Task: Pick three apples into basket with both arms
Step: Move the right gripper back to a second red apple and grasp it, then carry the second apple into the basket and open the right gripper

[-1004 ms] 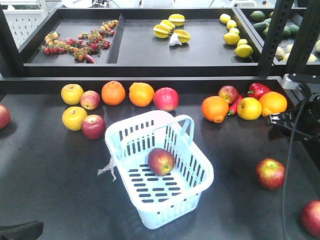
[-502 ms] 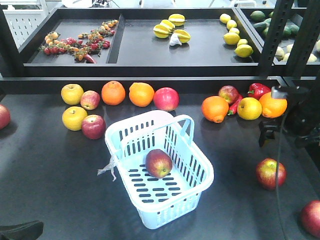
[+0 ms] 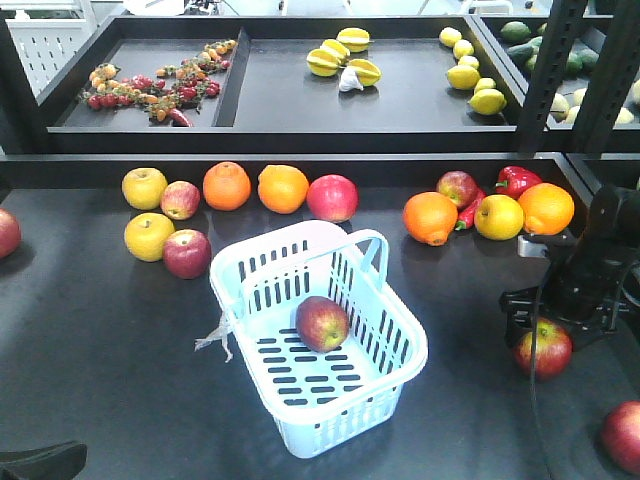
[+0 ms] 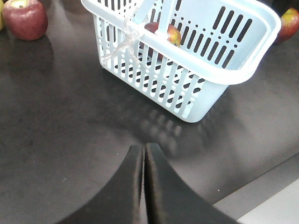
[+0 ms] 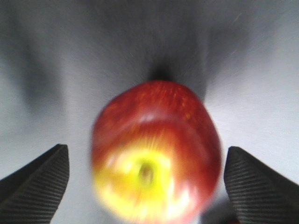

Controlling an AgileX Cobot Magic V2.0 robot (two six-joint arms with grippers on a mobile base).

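One red apple (image 3: 322,323) lies inside the pale blue basket (image 3: 408,335) at the table's middle. My right gripper (image 3: 548,322) hangs open straight over a second apple (image 3: 545,350) on the right of the table. In the right wrist view that apple (image 5: 156,149) sits between the fingers (image 5: 42,182), and I see gaps on both sides. A third apple (image 3: 622,435) lies at the front right corner. My left gripper (image 4: 144,148) is shut and empty, low in front of the basket (image 4: 224,70), with the apple (image 4: 172,33) showing through the slots.
More apples (image 3: 187,253), yellow fruits (image 3: 148,236) and oranges (image 3: 283,188) line the table's back left. An orange (image 3: 430,217), a red pepper (image 3: 517,181) and more fruit sit back right. A raised shelf (image 3: 300,135) with trays runs behind.
My right gripper came down and forward from near the back-right fruit to straddle the apple on the right. The apple in the basket rocked slightly. The left arm stayed still.
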